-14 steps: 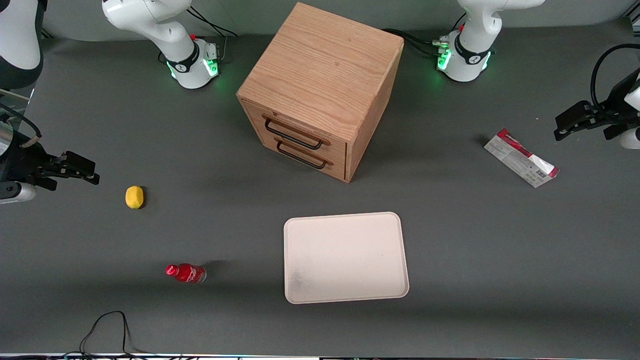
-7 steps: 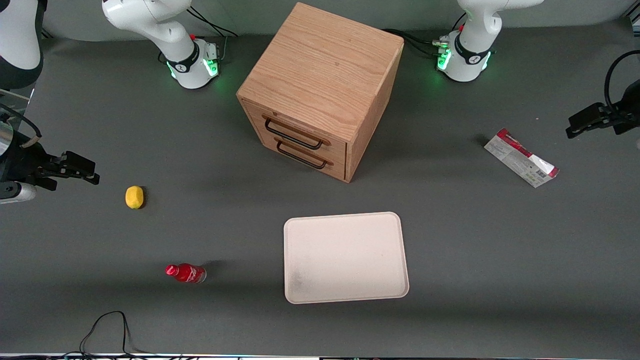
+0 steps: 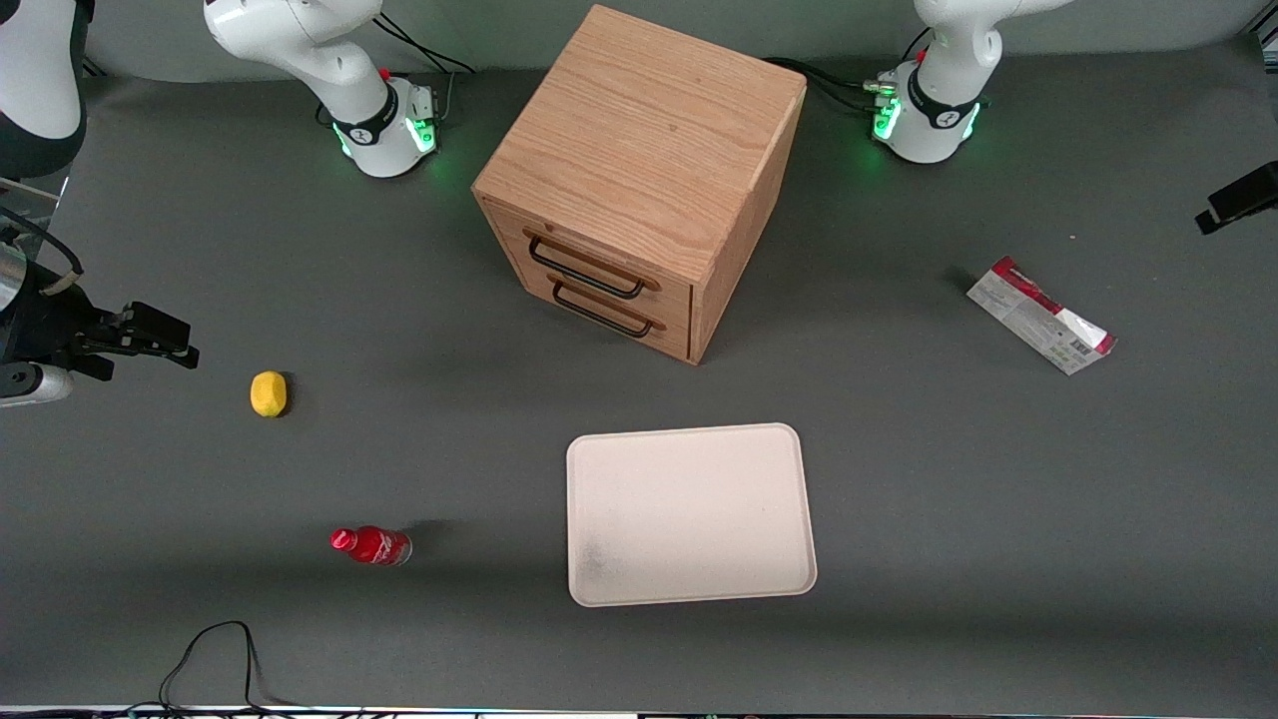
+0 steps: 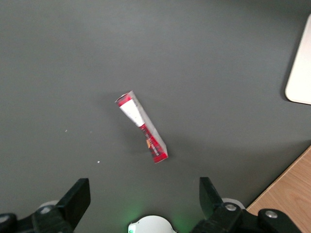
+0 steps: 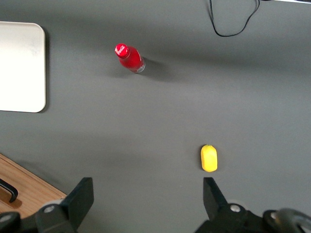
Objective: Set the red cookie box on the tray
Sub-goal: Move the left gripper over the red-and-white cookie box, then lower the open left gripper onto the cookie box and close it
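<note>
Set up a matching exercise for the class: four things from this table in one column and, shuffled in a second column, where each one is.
Things:
1. flat red cookie box
2. cream-white rectangular tray
3. small yellow lemon
4. black gripper

Places:
A. nearest the front camera
B. toward the parked arm's end
C. high above the cookie box, jaws open
D. on the table, toward the working arm's end

Pairs: 1-D, 2-A, 3-B, 4-C

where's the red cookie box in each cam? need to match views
Front view: red cookie box flat on the table, toward the working arm's end, apart from the tray.
Left wrist view: box below the open hand, untouched.
Right wrist view: not in it.
Shared landmark: the tray.
</note>
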